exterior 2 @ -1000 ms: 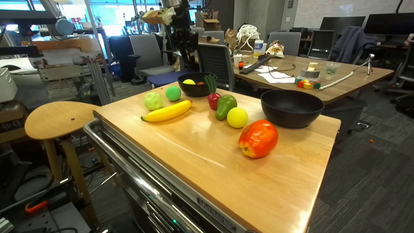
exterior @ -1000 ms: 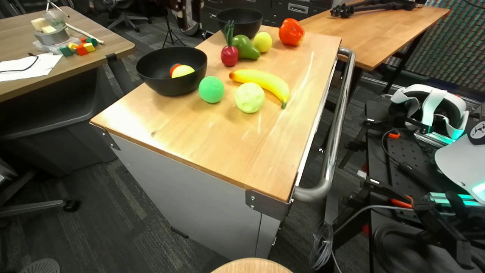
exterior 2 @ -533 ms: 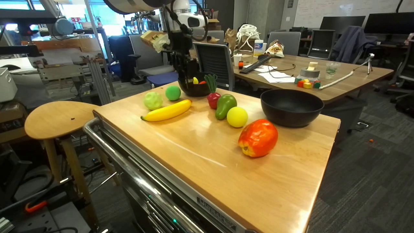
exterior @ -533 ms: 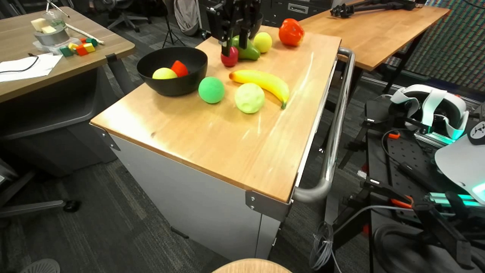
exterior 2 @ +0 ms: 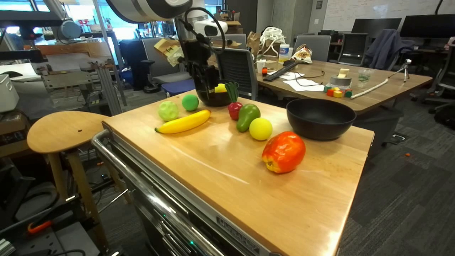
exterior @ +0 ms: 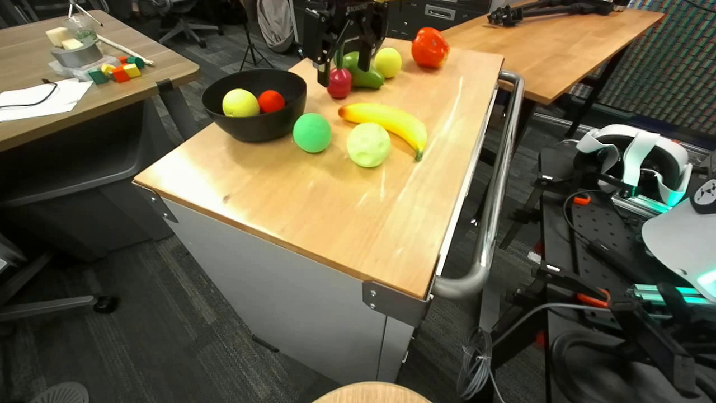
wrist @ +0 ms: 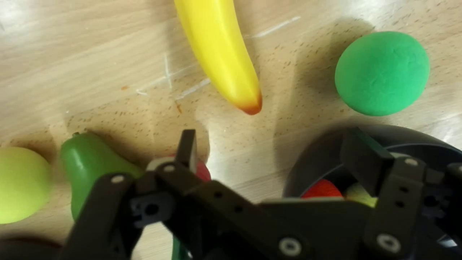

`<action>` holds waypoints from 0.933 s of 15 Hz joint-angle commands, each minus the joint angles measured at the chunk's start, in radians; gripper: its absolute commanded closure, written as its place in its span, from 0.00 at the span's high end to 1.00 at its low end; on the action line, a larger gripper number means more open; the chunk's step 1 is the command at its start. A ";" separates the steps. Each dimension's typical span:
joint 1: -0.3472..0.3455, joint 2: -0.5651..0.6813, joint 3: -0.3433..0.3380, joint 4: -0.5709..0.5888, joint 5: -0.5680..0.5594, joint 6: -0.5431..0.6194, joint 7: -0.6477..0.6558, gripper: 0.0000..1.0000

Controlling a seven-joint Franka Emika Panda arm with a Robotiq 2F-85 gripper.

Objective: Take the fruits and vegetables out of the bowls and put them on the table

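Table (exterior: pixel 313 190): light wood; extended beneath the pincer (wrist: pixel 276 151) and served as the destination the task set.

Pincer: spread wide above the table, nothing between its fingers; probably so parted to admit a ball.

Loaded bowl (exterior: pixel 254 129): black; stood beneath one finger in the wrist view; judged the remaining work, probably why the pincer was near.

Second bowl (exterior 2: pixel 321 128): black; stood well apart from the pincer; nothing showed within; judged finished with.

Banana (wrist: pixel 220 54): lay with one tip toward the pincer's gap; its curve likely prevented rolling.

Pepper-like piece (exterior 2: pixel 283 152): orange-red; rested well apart from the pincer, probably set there for room.

Avocado (exterior 2: pixel 249 116): lay near the other finger, beside the radish (exterior: pixel 340 85).

Pale green ball (exterior 2: pixel 168 111): sat farther from the pincer than the green ball (wrist: pixel 382 74), which lay near the loaded bowl.

Outer yellow ball (exterior 2: pixel 261 128): sat past the avocado from the pincer.

Inner yellow ball (exterior: pixel 240 103): rested in the loaded bowl.

Radish: was partly hidden by the other finger; a descent there could have toppled it.

Red piece (exterior: pixel 272 101): rested beside the inner yellow ball, likely gathered there by the bowl's sloping wall.
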 commanded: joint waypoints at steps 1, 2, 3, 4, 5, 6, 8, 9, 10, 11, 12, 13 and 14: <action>-0.002 0.020 0.007 0.051 -0.007 -0.025 -0.010 1.00; -0.002 0.027 0.011 0.076 0.001 -0.038 -0.021 0.99; -0.001 0.034 0.015 0.108 0.007 -0.053 -0.031 1.00; 0.001 0.045 0.019 0.143 0.007 -0.072 -0.037 1.00; 0.005 0.058 0.024 0.185 0.008 -0.097 -0.039 1.00; 0.007 0.078 0.031 0.231 0.017 -0.118 -0.044 1.00; 0.011 0.133 0.044 0.323 0.027 -0.150 -0.048 1.00; 0.012 0.164 0.050 0.366 0.034 -0.166 -0.059 1.00; 0.016 0.208 0.056 0.411 0.040 -0.160 -0.055 1.00; 0.021 0.248 0.056 0.450 0.035 -0.150 -0.042 1.00; 0.028 0.295 0.054 0.493 0.030 -0.145 -0.023 0.99; 0.038 0.341 0.048 0.534 0.022 -0.133 -0.004 0.97; 0.044 0.380 0.044 0.572 0.024 -0.131 0.005 0.95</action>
